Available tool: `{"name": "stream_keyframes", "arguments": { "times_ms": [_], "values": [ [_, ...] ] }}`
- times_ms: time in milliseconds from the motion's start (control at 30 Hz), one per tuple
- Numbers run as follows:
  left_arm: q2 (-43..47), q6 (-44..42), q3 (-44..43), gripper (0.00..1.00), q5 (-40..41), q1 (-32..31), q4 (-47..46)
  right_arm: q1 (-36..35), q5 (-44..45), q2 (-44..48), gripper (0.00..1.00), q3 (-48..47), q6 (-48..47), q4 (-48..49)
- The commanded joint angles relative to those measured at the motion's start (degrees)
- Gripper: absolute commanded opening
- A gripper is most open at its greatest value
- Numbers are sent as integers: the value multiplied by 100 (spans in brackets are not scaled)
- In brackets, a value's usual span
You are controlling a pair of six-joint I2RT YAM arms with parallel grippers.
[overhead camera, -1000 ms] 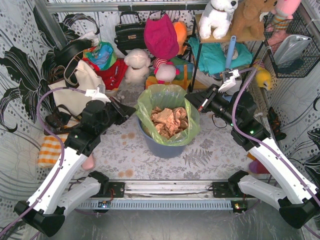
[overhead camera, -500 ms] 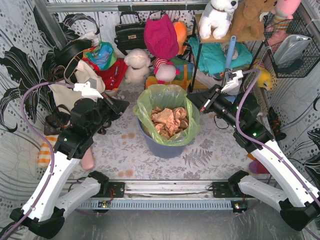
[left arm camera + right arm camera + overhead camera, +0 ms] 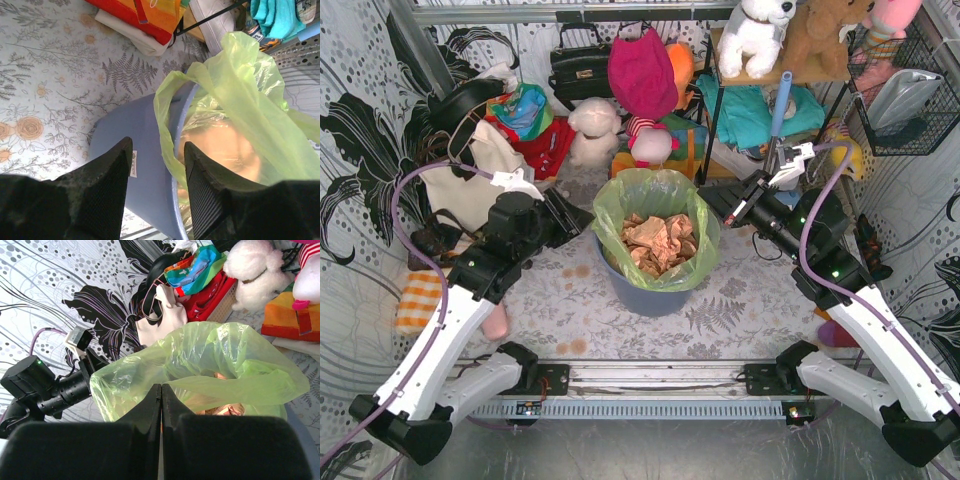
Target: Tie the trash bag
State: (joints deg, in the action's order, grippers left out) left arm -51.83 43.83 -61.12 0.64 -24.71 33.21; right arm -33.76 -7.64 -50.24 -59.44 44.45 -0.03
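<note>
The trash bag (image 3: pixel 655 192) is a translucent light-green liner standing open in a blue-grey round bin (image 3: pixel 645 295), with crumpled tan paper (image 3: pixel 657 242) inside. My left gripper (image 3: pixel 582 222) is at the bag's left rim. In the left wrist view this gripper (image 3: pixel 157 150) is open, its fingers standing to either side of the bin wall (image 3: pixel 145 150) and the bag's folded edge (image 3: pixel 167 130) without touching them. My right gripper (image 3: pixel 708 205) is at the right rim. Seen from the right wrist, it (image 3: pixel 161 386) is shut, and a stretched fold of the bag (image 3: pixel 225 382) starts at its tips.
Handbags (image 3: pixel 578 65), a pink cloth (image 3: pixel 642 72), plush toys (image 3: pixel 595 130) and a red basket (image 3: pixel 545 145) crowd the floor just behind the bin. A shelf (image 3: pixel 760 110) stands back right and a wire basket (image 3: pixel 910 100) hangs at the right. An orange checked cloth (image 3: pixel 418 300) lies at the left.
My left gripper has opened; it drew back to the left, then returned to the bag's left rim. The right arm shifted slightly right and stays shut.
</note>
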Motion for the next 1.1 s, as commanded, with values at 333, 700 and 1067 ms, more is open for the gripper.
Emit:
{"name": "stream_keyframes", "arguments": {
  "times_ms": [333,700,1067],
  "values": [
    [65,121,468,28,-487,7,-1081,22,-18,32,0,74,-33,107],
    [219,-286,-69,19,-60,-1,-494,23,7,71,0,73,-74,43],
    [240,-384,-330,9,-110,-1,-186,22,17,152,0,89,-80,70]
  ]
}}
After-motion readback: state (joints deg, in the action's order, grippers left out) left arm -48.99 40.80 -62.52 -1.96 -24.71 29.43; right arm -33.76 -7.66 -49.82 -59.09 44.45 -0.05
